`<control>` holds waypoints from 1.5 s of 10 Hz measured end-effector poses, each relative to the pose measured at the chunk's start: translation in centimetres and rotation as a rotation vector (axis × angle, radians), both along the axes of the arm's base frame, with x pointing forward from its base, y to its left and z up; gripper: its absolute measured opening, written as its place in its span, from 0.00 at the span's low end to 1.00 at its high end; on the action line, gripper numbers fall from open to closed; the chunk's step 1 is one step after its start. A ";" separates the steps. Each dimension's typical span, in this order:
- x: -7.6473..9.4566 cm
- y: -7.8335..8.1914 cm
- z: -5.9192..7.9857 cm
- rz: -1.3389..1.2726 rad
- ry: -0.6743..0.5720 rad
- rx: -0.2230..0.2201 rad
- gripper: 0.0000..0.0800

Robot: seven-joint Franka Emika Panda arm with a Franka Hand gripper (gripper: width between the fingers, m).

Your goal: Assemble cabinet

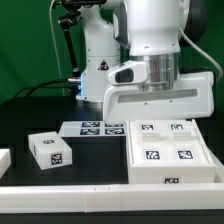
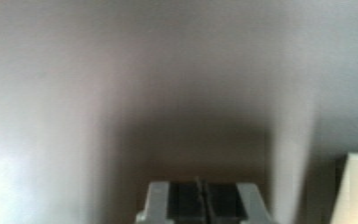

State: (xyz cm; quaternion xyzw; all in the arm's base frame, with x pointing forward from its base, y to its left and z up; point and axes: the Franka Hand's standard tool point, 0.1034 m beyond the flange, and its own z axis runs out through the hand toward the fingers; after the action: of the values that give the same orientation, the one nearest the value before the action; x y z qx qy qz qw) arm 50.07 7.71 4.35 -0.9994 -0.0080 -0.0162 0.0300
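Pincer (image 2: 204, 205) looks closed in the wrist view, its tips drawn together with nothing visible between them. It is down behind the cabinet (image 1: 140, 168), which lies on the tabletop (image 1: 90, 165) at 4 o'clock in the exterior view. A small tagged block (image 1: 50, 150) rests at 8 o'clock, with the marker board (image 1: 95, 128) between them. Descending with closed jaws could ram the tabletop behind the cabinet. The exterior view hides the fingertips, and the wrist view is mostly grey blur.
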 end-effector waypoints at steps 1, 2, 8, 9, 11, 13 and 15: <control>0.3 -0.2 0.7 0.005 0.004 0.001 0.00; 0.5 -0.5 1.6 0.013 0.015 0.000 0.00; 1.2 -0.1 3.0 0.025 0.070 -0.002 0.00; 1.1 -0.3 3.0 0.042 0.073 -0.001 0.00; 2.1 -0.7 5.1 0.059 0.098 0.000 0.00; 2.8 -1.0 6.2 0.070 0.117 0.001 0.00; 3.5 -1.3 7.4 0.074 0.150 0.002 0.00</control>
State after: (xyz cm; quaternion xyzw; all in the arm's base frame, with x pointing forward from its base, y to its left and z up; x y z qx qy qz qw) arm 53.61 6.39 11.76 -0.9968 -0.0427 0.0600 0.0321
